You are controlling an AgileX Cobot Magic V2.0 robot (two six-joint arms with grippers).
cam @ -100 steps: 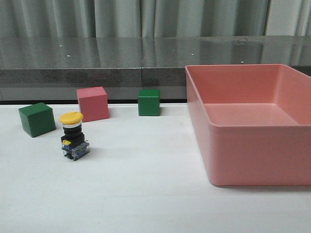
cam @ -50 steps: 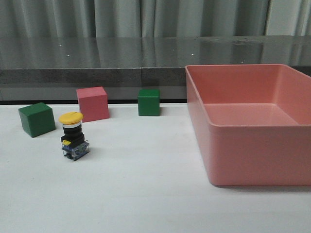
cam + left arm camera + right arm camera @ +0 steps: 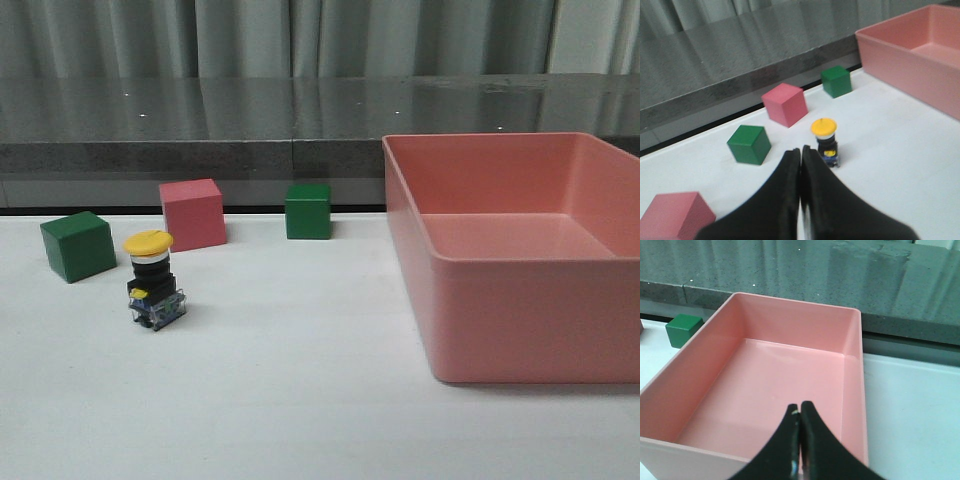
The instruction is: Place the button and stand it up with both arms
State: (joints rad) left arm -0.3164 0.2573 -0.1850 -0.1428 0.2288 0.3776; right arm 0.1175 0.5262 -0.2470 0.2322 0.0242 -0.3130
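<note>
One button stands upright near two green cubes and two pink cubes: yellow cap, black body, clear base. Both end effectors are pressed together, empty.

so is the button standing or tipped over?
Standing. The button sits on its clear base block on the table, yellow cap on top; neither gripper touches it.

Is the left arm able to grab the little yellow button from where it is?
Probably yes. In the left wrist view the button stands upright on bare table just beyond the left gripper, with nothing between them. The green cube sits off to one side. The fingers are shut, so they must open first.
</note>
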